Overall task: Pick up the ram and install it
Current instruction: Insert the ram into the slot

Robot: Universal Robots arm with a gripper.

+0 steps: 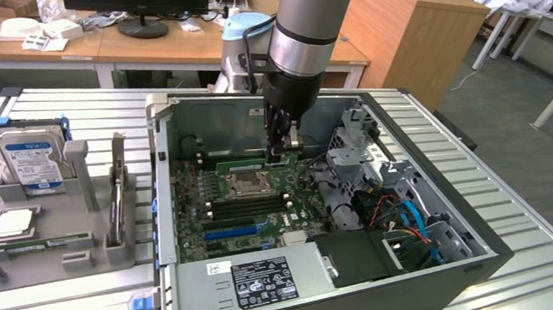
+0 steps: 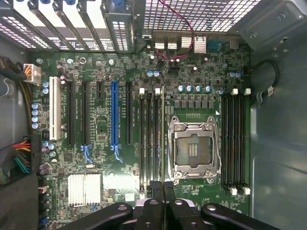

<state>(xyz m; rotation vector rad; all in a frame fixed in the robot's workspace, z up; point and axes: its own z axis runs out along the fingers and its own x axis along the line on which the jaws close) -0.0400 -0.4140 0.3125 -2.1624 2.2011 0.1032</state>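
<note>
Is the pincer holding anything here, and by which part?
The pincer appears to hold the ram by its end on the exterior view's right.

The motherboard [image 2: 103,129] is green, slot [image 2: 114,115] blue, gripper [image 2: 163,185] black

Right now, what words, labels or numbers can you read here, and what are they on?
No text can be read clearly.
hard drive: blue label, print too small to read.
power supply: black label and white sticker, print too blurred to read.
motherboard: white markings, too small to read.
</note>
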